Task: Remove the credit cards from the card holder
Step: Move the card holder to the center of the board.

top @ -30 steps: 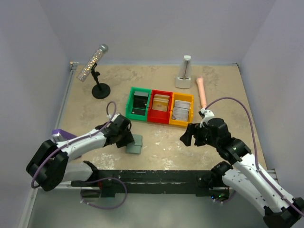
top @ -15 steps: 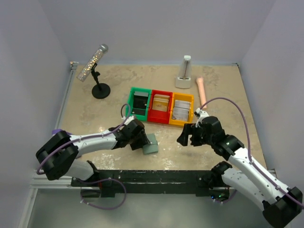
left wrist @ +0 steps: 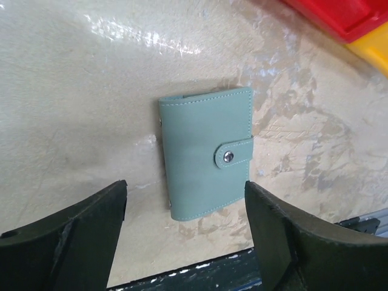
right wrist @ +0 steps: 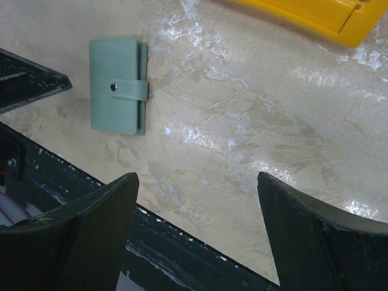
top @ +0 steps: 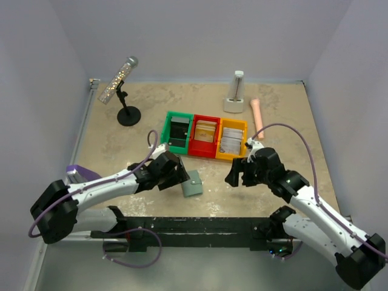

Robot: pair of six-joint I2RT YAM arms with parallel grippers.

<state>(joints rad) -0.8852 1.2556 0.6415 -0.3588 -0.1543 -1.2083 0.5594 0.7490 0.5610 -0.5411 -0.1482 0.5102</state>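
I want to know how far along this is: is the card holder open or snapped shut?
Shut. The card holder lies folded flat, and its strap is snapped over the cover. No inner pockets show.

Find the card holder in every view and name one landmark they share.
Top external: card holder low, slightly left of centre.
Left wrist: card holder mid-frame, closed, strap on its right.
Right wrist: card holder upper left.
Shared landmark: yellow bin, a corner at top right in both wrist views.
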